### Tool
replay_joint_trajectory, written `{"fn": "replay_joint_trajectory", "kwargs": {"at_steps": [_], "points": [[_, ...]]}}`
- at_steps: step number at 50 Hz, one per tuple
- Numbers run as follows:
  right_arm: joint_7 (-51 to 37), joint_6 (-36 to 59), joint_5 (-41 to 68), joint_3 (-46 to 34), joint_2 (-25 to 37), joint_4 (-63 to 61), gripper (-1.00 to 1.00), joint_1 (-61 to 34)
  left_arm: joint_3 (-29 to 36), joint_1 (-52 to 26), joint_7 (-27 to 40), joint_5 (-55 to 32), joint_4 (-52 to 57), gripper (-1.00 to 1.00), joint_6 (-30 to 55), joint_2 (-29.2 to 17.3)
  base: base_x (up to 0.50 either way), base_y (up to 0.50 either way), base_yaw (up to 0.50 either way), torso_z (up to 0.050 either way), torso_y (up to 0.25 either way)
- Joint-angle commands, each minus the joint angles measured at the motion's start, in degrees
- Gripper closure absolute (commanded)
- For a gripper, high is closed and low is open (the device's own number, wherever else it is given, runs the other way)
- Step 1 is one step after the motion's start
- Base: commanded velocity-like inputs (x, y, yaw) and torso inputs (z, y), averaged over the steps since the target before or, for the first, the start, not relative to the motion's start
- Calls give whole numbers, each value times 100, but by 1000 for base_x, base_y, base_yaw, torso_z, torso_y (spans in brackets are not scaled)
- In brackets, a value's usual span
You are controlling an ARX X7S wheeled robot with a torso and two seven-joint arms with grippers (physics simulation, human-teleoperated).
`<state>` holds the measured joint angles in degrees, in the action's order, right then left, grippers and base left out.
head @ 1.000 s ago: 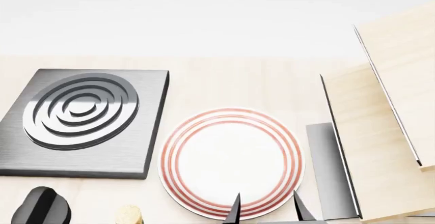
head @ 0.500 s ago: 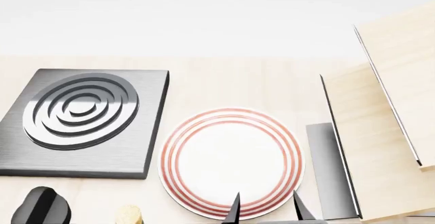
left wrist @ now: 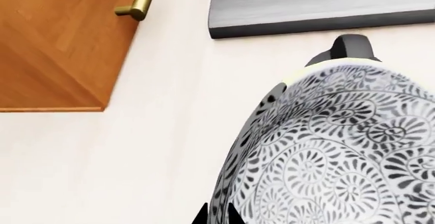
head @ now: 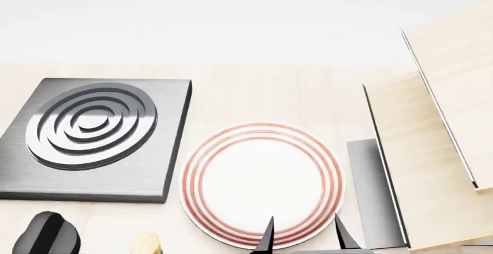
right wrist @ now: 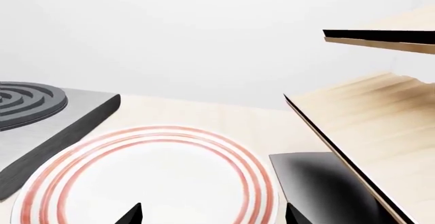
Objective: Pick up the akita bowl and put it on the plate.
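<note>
The akita bowl (left wrist: 333,152), deep with a dense grey-and-white floral pattern and a pale rim, fills the left wrist view. My left gripper (left wrist: 216,216) is shut on the bowl's wall, one dark fingertip inside the rim and one outside. Whether the bowl rests on the counter I cannot tell. The head view does not show the bowl. The plate (head: 262,185), white with thin red rings, lies flat in the middle of the counter, also seen as the plate (right wrist: 142,178) from the right wrist. My right gripper (head: 304,236) (right wrist: 214,216) hangs open over the plate's near edge, holding nothing.
A square grey burner (head: 92,133) (left wrist: 313,10) (right wrist: 41,107) sits left of the plate. Tilted pale wooden panels (head: 431,150) (right wrist: 367,127) and a dark grey slab (head: 370,190) stand right of it. A wooden cabinet (left wrist: 54,46) with a brass handle (left wrist: 139,2) is near the bowl.
The right-hand fingertip of my right gripper has edged slightly outward in the head view. The plate and burner have not moved.
</note>
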<state>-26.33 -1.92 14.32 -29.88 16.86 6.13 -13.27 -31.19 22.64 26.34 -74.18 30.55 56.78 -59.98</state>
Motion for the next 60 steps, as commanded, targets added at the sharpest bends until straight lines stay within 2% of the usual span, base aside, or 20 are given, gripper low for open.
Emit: {"fn": "replay_joint_trajectory", "kwargs": {"at_steps": [1,9,20,26,35,47,60], "points": [[-14,-4,16,-7,13,-14,-100,4,-410,1,169,-140,185,100,76,-29,0,0,0,0,0],[-20,-14,5,-30,18,-8,-100,9,-721,-85,245,-291,359,100,54,-52,0,0,0,0,0],[-4,-42,34,-37,19,26,-100,-5,-752,-419,631,-698,468,100,123,-342,0,0,0,0,0],[9,-37,57,-46,22,25,-100,-8,-559,-632,868,-922,456,100,121,-536,0,0,0,0,0],[10,-33,46,-80,19,27,-100,-21,-786,-700,1116,-1209,579,100,235,-689,0,0,0,0,0],[2,15,62,-101,49,-50,-100,-23,-776,-902,1325,-1522,562,100,192,-888,0,0,0,0,0],[-14,26,47,-132,48,-35,-100,-41,-491,-1173,1470,-1742,501,100,-1,-1173,0,0,0,0,0]]}}
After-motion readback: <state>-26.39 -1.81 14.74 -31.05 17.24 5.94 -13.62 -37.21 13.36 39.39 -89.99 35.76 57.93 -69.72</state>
